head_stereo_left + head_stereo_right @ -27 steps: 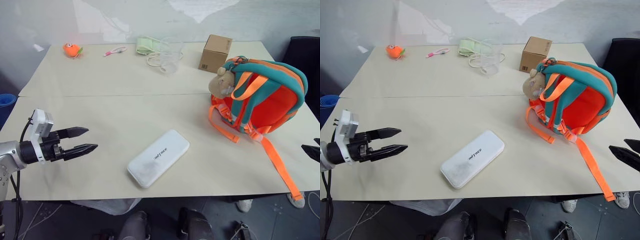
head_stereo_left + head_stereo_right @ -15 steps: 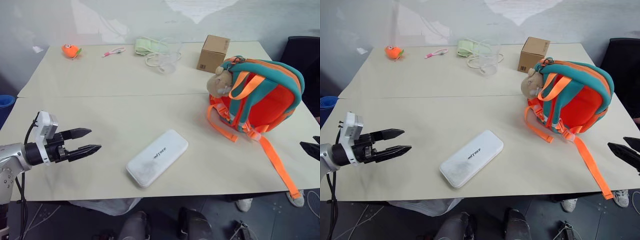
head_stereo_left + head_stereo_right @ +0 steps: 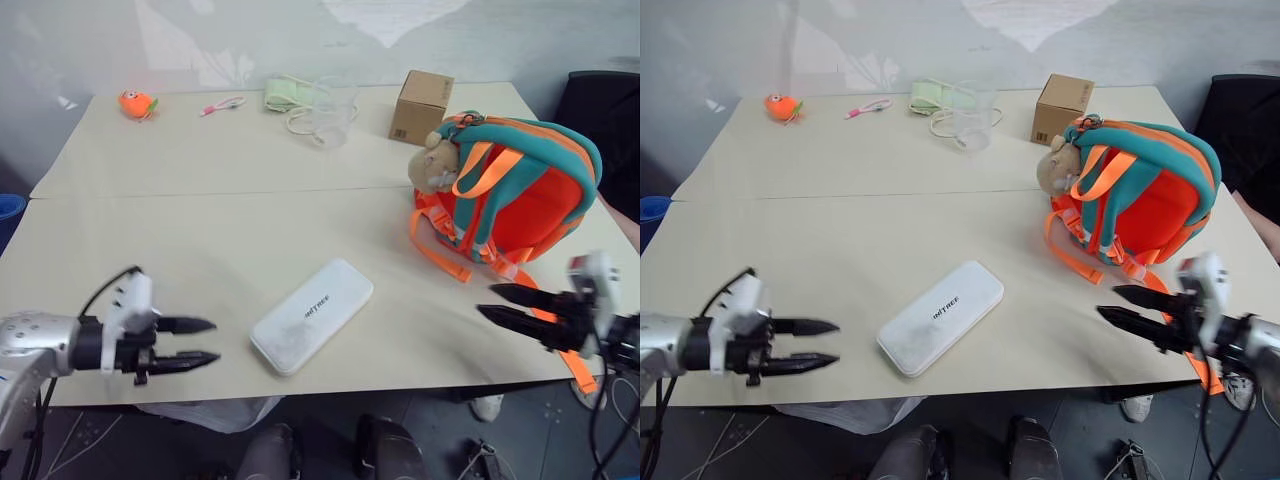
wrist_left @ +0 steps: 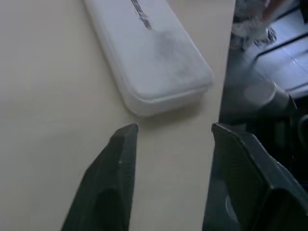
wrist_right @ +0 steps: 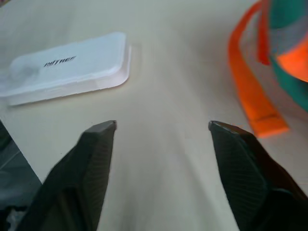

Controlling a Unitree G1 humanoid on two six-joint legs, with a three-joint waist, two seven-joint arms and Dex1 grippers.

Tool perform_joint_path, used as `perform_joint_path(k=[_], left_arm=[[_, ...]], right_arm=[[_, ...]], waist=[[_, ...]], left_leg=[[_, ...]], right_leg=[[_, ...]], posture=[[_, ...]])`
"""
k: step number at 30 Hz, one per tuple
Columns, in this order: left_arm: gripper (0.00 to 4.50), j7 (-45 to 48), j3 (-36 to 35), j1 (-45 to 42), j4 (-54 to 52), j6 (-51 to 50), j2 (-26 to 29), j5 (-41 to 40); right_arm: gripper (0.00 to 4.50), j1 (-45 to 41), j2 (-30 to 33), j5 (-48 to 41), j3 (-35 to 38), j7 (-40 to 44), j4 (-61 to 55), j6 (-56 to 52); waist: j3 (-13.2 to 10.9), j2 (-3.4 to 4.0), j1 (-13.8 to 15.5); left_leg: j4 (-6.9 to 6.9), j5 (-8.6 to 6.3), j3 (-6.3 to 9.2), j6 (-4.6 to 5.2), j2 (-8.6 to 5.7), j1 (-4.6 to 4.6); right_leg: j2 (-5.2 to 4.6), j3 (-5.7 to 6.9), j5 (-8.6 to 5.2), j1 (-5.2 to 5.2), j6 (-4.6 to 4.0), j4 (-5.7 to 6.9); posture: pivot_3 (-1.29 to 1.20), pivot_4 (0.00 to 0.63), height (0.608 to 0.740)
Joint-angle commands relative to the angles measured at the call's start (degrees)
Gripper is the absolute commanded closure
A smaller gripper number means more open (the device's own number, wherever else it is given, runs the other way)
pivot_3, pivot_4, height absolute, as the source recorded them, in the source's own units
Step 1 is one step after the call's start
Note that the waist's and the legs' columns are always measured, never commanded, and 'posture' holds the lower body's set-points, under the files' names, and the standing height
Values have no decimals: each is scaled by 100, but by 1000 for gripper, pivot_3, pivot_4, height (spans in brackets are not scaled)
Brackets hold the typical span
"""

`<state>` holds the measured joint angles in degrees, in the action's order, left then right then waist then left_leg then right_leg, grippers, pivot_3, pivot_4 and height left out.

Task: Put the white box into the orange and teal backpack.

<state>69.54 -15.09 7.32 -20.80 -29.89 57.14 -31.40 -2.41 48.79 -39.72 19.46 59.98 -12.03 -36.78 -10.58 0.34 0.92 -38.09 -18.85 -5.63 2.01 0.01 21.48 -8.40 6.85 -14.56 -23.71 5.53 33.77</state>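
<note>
On the left we see the left gripper now lower and nearer the table's front edge than before, fingers spread and empty, pointing at the white box. That box lies flat in the same spot near the front edge, untouched. To the right, the orange and teal backpack stands where it was. The right gripper, earlier barely in view, has come in over its orange strap, fingers apart, holding nothing.

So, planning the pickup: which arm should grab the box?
Probably both together, one at each end: the open left gripper points at the near end of the box, with bare table between. The right gripper is open too, though it sits farther off, by the backpack strap.
</note>
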Motion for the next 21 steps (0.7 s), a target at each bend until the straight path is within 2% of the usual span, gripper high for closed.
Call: perform_joint_path(k=[1, 4, 6, 9, 13, 21], left_arm=[[2963, 117, 490, -144, -81, 451, -18, 327], [3965, 56, 1001, -394, -40, 669, -232, 539], [4500, -52, 1174, -521, -3, 717, -339, 652], [4500, -473, 1321, -879, 188, 499, -661, 709], [4500, -563, 1357, -1116, 397, 237, -792, 622], [4500, -1052, 1495, -2039, 1167, -45, -1480, 628]], right_arm=[[2605, -868, -409, 658, -885, -176, 499, 567], [3696, -1688, -1188, 1180, -1639, -651, 1098, 684], [4433, -1975, -1496, 1489, -1901, -879, 1373, 801], [4475, -2464, -1983, 1950, -2137, -1447, 1979, 967], [4475, -2562, -2150, 2061, -2227, -1377, 2115, 1072], [4475, -1581, -2016, 1642, -2160, -1292, 362, 482]], waist=[[-6, 0, -5], [-7, 1, -16], [-8, 3, -13], [-8, 4, -11], [-8, 4, -38], [-8, 2, -37]], left_leg=[[0, 1, 0, 1, 1, 1], [0, 6, 1, -7, 2, 3], [2, 11, 1, -6, 2, 4], [1, 23, 1, 17, 1, 20], [-14, 33, 5, 35, -8, 52], [-22, 35, 16, 44, -9, 63]], right_leg=[[0, 1, -1, -2, -2, 1], [1, 1, -2, -8, -6, 9], [1, 4, -4, -11, -9, 16], [7, 9, -4, -21, -10, 33], [32, 53, 4, -27, 5, 24], [46, 77, 7, -25, 12, 21]], posture=[[0, 150, 740], [0, 150, 740], [0, 150, 740], [0, 150, 740], [0, 150, 740], [0, 150, 740]])
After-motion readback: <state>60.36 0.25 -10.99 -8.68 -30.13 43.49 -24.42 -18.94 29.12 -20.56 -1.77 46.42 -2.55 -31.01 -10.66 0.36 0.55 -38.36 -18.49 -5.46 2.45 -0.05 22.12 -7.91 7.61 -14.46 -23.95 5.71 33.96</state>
